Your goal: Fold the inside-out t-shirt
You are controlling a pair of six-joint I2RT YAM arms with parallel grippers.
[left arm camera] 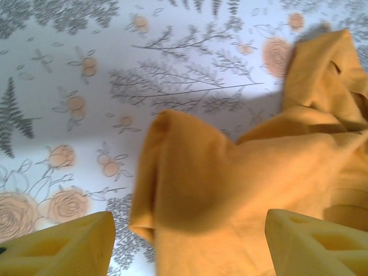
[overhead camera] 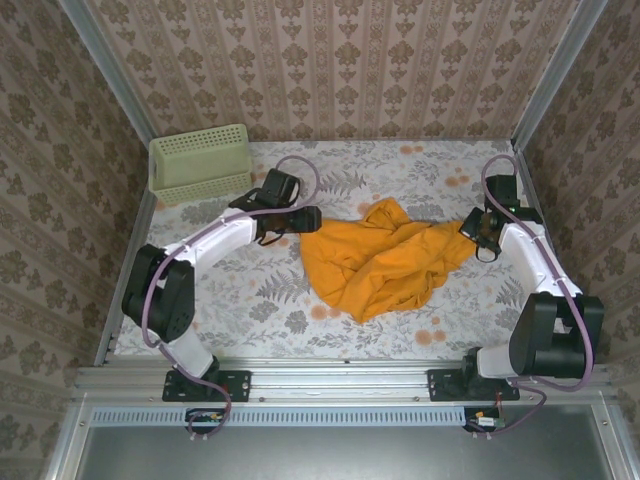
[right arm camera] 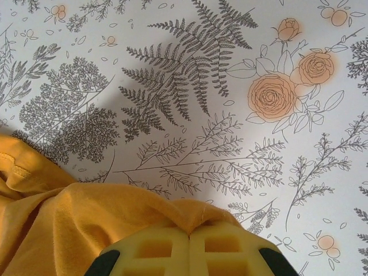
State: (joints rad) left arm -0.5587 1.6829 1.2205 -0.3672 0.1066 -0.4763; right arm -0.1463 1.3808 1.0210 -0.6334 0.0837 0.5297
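Observation:
The orange-yellow t-shirt [overhead camera: 385,258] lies crumpled in the middle of the floral table, plain face showing and no lettering in sight. My left gripper [overhead camera: 312,218] hovers at the shirt's upper left edge, open, its yellow fingers [left arm camera: 63,244] spread wide over a raised fold of the t-shirt [left arm camera: 230,190]. At the shirt's right tip, my right gripper [overhead camera: 472,232] is shut, and its pads [right arm camera: 155,250] pinch a bunched edge of the t-shirt [right arm camera: 86,224].
A pale green mesh basket [overhead camera: 200,162] stands at the back left corner. The floral tablecloth [overhead camera: 390,165] lies bare behind the shirt and along the front. Patterned walls close in on three sides.

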